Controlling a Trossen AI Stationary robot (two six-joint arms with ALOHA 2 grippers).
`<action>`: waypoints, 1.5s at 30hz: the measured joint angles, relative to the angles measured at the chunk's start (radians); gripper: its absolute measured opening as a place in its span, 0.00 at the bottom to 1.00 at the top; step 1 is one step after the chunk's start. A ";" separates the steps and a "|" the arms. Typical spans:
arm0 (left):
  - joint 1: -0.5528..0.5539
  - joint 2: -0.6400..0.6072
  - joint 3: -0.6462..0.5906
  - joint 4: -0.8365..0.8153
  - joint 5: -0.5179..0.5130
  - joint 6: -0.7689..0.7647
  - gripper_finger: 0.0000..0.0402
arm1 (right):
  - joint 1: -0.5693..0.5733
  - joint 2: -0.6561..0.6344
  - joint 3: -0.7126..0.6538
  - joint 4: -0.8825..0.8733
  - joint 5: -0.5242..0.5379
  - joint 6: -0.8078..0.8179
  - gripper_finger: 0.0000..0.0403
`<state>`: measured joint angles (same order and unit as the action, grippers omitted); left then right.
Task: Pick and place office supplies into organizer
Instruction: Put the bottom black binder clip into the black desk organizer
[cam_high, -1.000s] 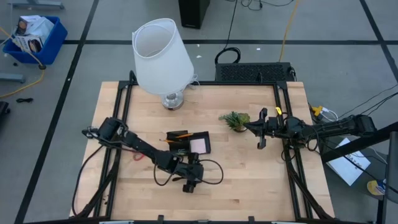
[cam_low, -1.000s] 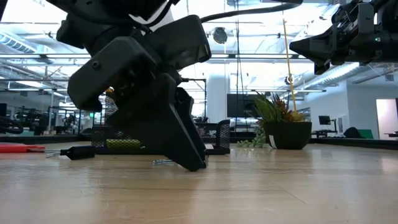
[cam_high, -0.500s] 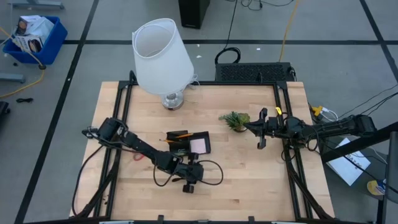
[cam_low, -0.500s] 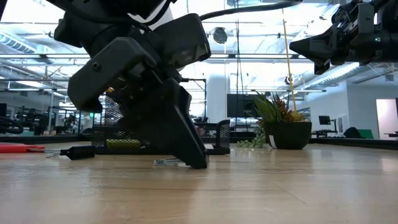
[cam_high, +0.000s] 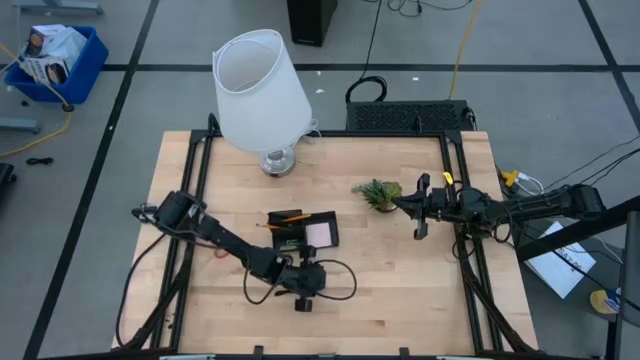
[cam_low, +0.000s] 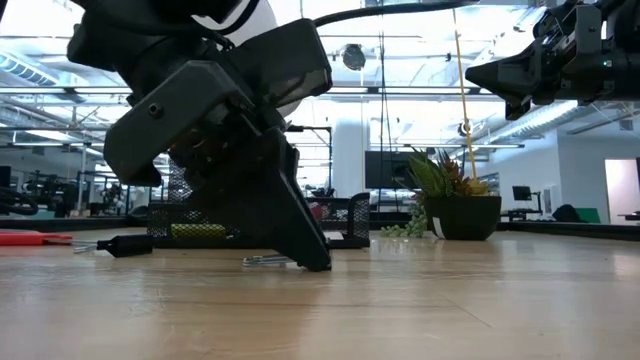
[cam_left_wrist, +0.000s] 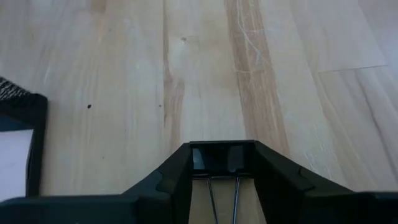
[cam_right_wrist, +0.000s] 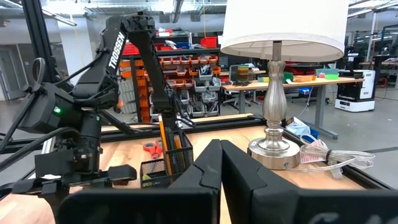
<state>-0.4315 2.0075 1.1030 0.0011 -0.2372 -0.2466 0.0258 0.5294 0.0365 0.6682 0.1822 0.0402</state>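
Observation:
A small black binder clip (cam_left_wrist: 222, 158) lies on the wooden table near its front edge, with my left gripper (cam_high: 303, 300) shut on it. Its wire handles (cam_low: 262, 261) show beside the finger in the low view. The black organizer (cam_high: 303, 231) stands just beyond, holding a pink sticky-note pad (cam_high: 321, 234) and orange pencils (cam_high: 288, 217). Red scissors (cam_high: 220, 251) and another black binder clip lie on the table to its left. My right gripper (cam_high: 419, 208) hangs shut above the table's right side, by the plant. My left gripper pinches the clip's black body (cam_left_wrist: 205, 158) between its two fingertips, one on each end. The fingers slant down from the table's far left, and one fingertip (cam_low: 312, 258) reaches the tabletop. The clip rests on the table, its wire handles (cam_left_wrist: 211, 190) pointing back between the fingers.
A big white lamp (cam_high: 258, 95) stands at the back left. A small green potted plant (cam_high: 378, 193) sits right of centre, close to my right gripper. Bare wood lies right of and in front of the clip. The organizer's corner (cam_left_wrist: 34, 134) shows in the left wrist view.
My left gripper has shut on the binder clip while staying in place, its wrist turning a little. The clip still lies on the table. My right arm has kept still.

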 joint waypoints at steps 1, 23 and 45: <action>-0.004 0.000 0.000 -0.004 -0.008 -0.011 0.35 | 0.000 0.000 0.000 0.000 0.000 0.000 0.00; -0.103 -0.143 -0.003 -0.172 -0.259 -0.413 0.40 | 0.000 0.000 0.000 0.000 0.000 0.000 0.00; -0.099 -0.286 -0.002 -0.589 -0.490 -0.952 0.36 | 0.000 0.000 0.000 0.000 0.000 0.000 0.00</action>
<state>-0.5303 1.7210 1.1015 -0.5879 -0.7268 -1.1990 0.0258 0.5296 0.0364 0.6682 0.1822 0.0399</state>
